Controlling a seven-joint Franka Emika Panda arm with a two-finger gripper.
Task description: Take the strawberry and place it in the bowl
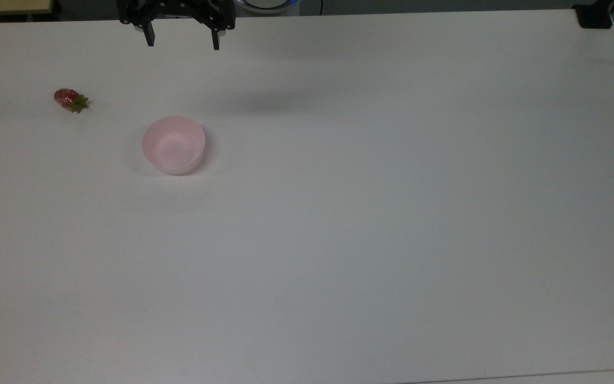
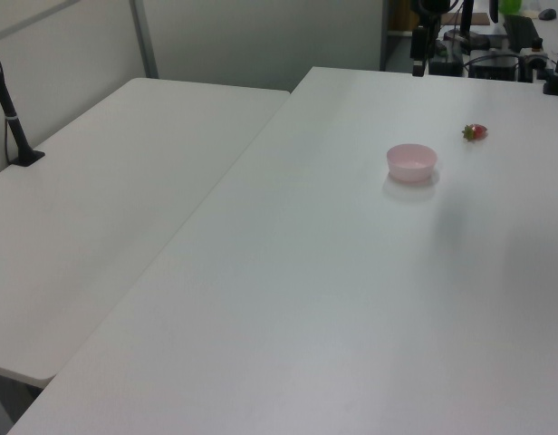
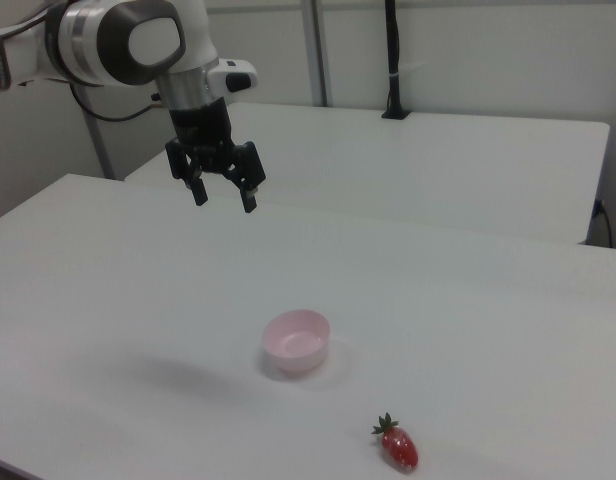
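While the strawberry [image 1: 70, 100] lies on the bare tabletop [image 1: 339, 240], nothing of the task looks done yet. It rests on its side, green cap pointing toward the bowl [image 1: 174, 145] in the top view, and sits well apart from that bowl, off to the top view's left and a little farther back. In the right view it lies nearest the camera, to the right view's right of the bowl.

The bowl stands upright and empty, its pale pink inside showing no fruit.

The tool [image 1: 183, 42] hangs high above the tabletop near the far edge in the top view, its two fingers spread apart and holding nothing. In the right view the tool [image 3: 223, 198] is well above and behind the bowl, pointing down, far from the strawberry.

By my judgement the whole job is left: travel across to the strawberry, descend, close on it, lift, carry it over the bowl, and release. The reach has not visibly committed toward the fruit.
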